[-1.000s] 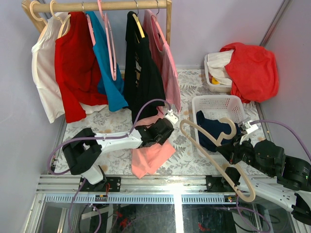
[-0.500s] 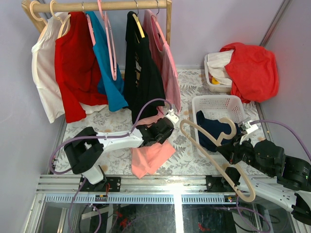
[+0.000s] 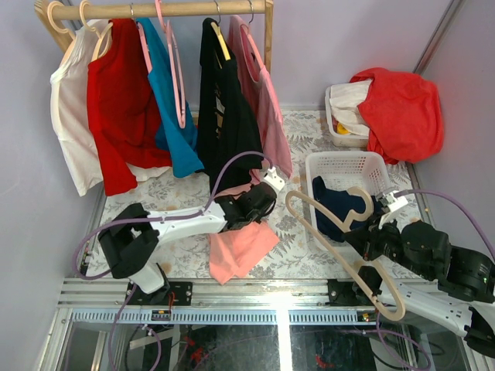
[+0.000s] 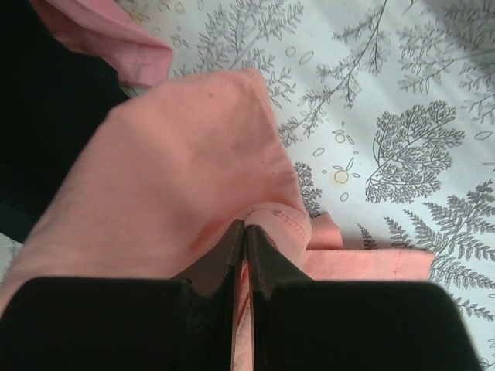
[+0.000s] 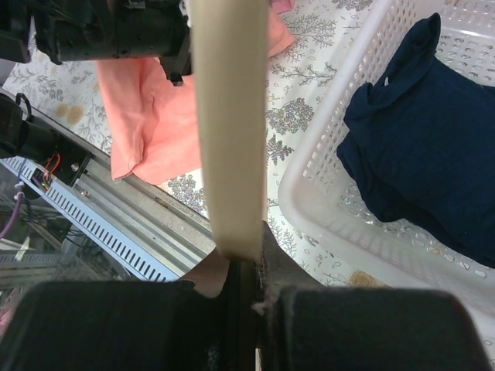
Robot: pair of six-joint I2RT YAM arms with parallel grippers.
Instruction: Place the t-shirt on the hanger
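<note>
T-shirt (image 4: 178, 170) right at the tips of the left gripper (image 4: 244, 228): a raised fold of it nipped between the two dark fingers (image 4: 216, 267). Rest of the cloth spread ahead and to the left of them, a hemmed edge lying flat just to the right. Soft, limp salmon cloth, matte, drawn up into a rounded ridge at the pinch, with a line of stitching along the hem. Beyond the tips, a pale tablecloth (image 4: 402, 139) printed with grey ferns. Jaws drawn together to a thin slit, only cloth in the gap.

Hanger (image 5: 230, 116) rising straight up out of the right gripper (image 5: 246, 267), one broad arm clamped between those fingers. Smooth, cream, wood-look, flat-faced and gently curved. Seen from above, a long arc with a lower bar and a thick hook of the same colour, held up off the table. Jaws narrow, closed tight on that arm.

To the right of these fingers, a white lattice basket (image 5: 325, 185) with a crumpled navy garment (image 5: 418, 139) inside. To the left and beyond them, the t-shirt again, apart from the hanger.
</note>
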